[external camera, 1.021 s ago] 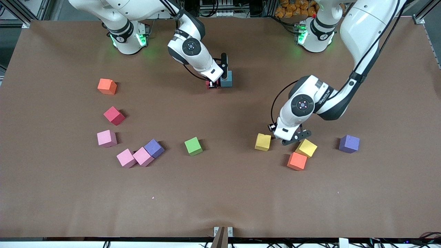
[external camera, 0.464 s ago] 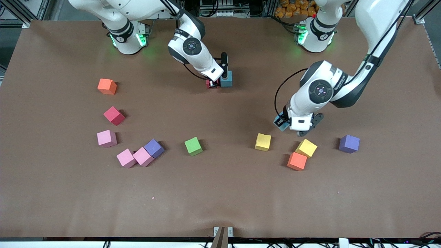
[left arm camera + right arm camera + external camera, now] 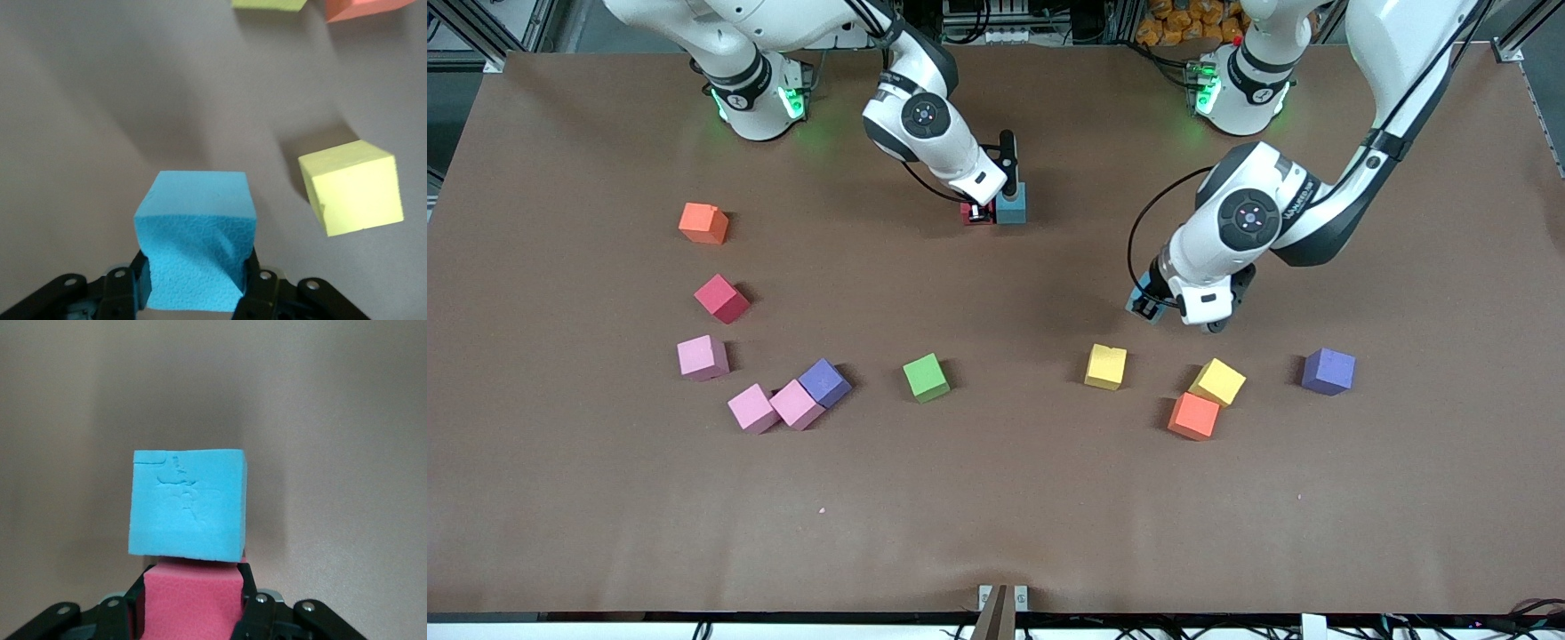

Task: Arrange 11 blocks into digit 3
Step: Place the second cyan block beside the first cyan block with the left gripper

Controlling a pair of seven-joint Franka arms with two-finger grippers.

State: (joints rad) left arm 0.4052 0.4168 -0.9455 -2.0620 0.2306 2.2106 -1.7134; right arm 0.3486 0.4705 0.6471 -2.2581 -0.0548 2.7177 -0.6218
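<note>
My left gripper [image 3: 1149, 308] hangs over bare table by the yellow blocks, shut on a cyan block [image 3: 197, 220]. One yellow block [image 3: 1106, 366] lies just below it in the front view, and another yellow one [image 3: 1217, 381] touches an orange block [image 3: 1193, 415]. Low at the table, my right gripper [image 3: 980, 213] is shut on a deep pink-red block [image 3: 193, 590]. That block is pressed against a second cyan block [image 3: 1012, 204], which sits on the table toward the robots' bases.
Toward the right arm's end lie an orange block [image 3: 703, 222], a red one [image 3: 721, 298], three pink ones [image 3: 703, 357] [image 3: 752, 408] [image 3: 796, 404] and a purple one [image 3: 824, 382]. A green block [image 3: 926, 377] sits mid-table. Another purple block [image 3: 1328, 371] lies toward the left arm's end.
My left gripper rose from between the yellow blocks with the cyan block and drifted toward the robots' bases. The right gripper stayed by the other cyan block.
</note>
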